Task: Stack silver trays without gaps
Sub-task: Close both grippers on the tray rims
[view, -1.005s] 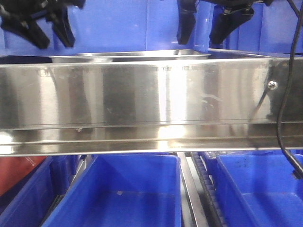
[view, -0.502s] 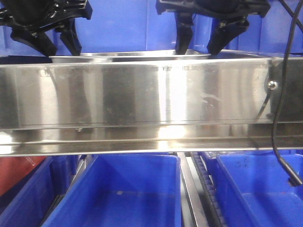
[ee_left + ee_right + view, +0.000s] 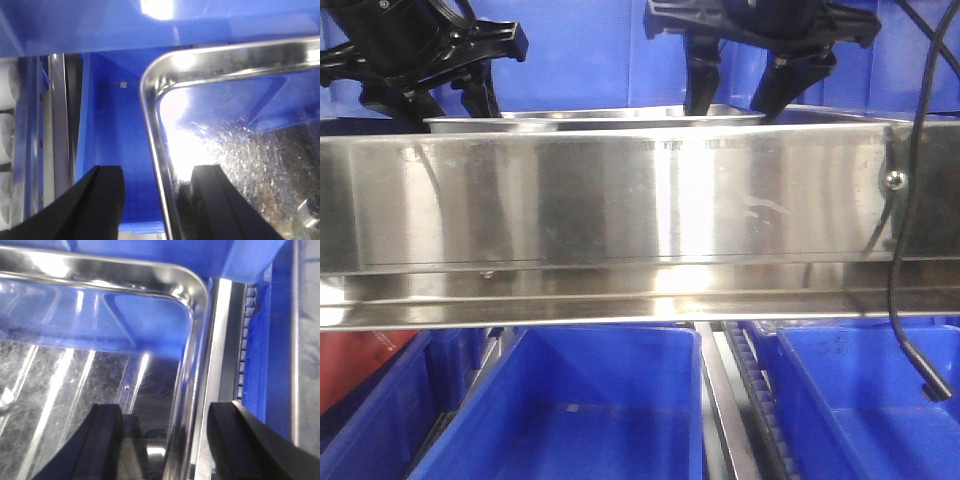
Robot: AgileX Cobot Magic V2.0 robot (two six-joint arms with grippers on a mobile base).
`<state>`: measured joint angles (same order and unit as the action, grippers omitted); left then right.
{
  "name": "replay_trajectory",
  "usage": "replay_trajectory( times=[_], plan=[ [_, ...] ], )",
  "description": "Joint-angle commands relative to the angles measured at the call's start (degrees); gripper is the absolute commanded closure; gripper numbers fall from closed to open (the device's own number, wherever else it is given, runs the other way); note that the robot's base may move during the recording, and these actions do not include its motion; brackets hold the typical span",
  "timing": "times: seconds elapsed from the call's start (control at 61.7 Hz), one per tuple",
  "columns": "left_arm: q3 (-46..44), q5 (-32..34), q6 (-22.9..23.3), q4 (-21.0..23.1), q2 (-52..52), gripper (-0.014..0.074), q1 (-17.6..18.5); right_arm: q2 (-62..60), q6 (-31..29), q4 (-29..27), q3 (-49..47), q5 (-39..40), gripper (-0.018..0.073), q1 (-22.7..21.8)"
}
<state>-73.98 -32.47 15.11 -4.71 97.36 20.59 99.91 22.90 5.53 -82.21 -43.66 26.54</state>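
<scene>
- One long flat brushed-steel shelf rail crosses the whole front view and hides whatever surface lies behind it.
- Two open blue plastic bins sit below the rail, side by side. Part of a third blue bin shows at the lower left, next to a red patch that I cannot identify.
- More blue plastic walls fill the background above the rail, and nothing of the room shows beyond this shelving.
- One silver tray, a shallow shiny stainless pan with a flat out-turned rim and rounded corners, can be counted for sure. It lies just behind the rail's top edge, with only its rim showing over it.
- A thin steel edge to the right of that tray may be a second one, but I cannot tell.
- The wrist views show two of the tray's rounded corners, with blue plastic beside it.
- Two black grippers hang over the tray, one at each end.
- The left gripper has its jaws spread. One of its fingers is outside the rim and the other is inside the pan.
- The right gripper is likewise spread wide across the opposite rim, with one of its fingers over the tray floor, and it grips nothing.
- One black cable hangs in front of the rail's right end.
- One screw sits in the rail near that cable.
</scene>
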Motion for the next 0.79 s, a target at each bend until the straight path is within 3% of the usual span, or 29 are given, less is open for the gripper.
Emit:
replay_trajectory(
  times=[0.0, 0.648, 0.778],
  plan=[
    [-0.32, 0.37, -0.03, 0.54, -0.08, 0.0351, 0.10, 0.04, 0.09, 0.86, -0.54, 1.23, 0.0284, -0.28],
    [-0.32, 0.10, -0.03, 0.68, 0.55, 0.0351, 0.10, 0.42, 0.09, 0.86, -0.54, 1.29, 0.0285, -0.28],
    [-0.32, -0.32, -0.03, 0.68, 0.55, 0.0351, 0.10, 0.42, 0.09, 1.50, -0.54, 1.29, 0.0347, -0.28]
  ],
)
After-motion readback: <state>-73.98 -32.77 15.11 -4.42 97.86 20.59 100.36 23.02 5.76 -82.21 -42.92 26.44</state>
